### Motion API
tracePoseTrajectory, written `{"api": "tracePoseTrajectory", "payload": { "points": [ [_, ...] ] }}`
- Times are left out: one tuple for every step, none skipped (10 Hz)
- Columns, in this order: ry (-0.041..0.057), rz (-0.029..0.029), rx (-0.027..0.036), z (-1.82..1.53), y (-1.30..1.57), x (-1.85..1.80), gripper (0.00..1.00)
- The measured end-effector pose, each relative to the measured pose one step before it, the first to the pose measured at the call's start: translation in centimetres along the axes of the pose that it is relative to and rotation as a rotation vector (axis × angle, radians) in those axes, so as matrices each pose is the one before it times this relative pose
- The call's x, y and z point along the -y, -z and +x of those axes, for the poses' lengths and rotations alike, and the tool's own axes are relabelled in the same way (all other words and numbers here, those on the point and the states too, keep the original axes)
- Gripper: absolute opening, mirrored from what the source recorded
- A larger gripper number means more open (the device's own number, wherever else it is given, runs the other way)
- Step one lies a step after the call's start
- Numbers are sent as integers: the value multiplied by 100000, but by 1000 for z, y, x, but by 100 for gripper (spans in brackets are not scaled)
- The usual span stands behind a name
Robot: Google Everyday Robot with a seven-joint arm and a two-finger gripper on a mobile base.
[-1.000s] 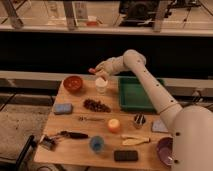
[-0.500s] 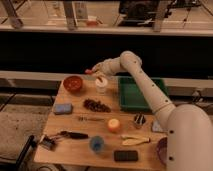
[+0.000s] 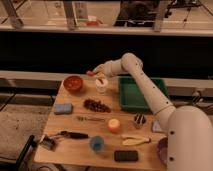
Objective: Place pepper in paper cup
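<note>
On a wooden bench (image 3: 65, 122) before dark railings, the gripper (image 3: 95, 73) hangs near the far edge. It clasps the pepper (image 3: 90, 73) just above the paper cup (image 3: 101, 87). Lowering and release seem left.

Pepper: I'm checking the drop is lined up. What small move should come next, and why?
Probably a short shift rightward in view, bringing the pepper over the paper cup. The gripper hovers above and picture-left of the cup's mouth, toward the red-brown bowl, with the pepper at its tip; a release here would likely miss.
</note>
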Motion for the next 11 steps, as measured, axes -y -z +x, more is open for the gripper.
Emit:
{"api": "tracePoseTrajectory", "payload": {
  "points": [
    [-1031, -74, 313, 502, 154, -62, 0],
    [-834, -572, 585, 482, -25, -79, 0],
    [-49, -300, 51, 155, -203, -40, 5],
    [250, -585, -49, 46, -273, -40, 12],
    [101, -761, -337, 460, -28, 247, 26],
    [-141, -287, -91, 236, -4, 147, 33],
    [-74, -149, -139, 195, 1, 199, 42],
    [-161, -263, -89, 176, -99, 57, 52],
    [-210, -163, -87, 108, -105, 33, 62],
    [-239, 27, 104, 88, -88, 14, 72],
    [-216, 310, 103, 103, 68, 38, 76]
  ]
}}
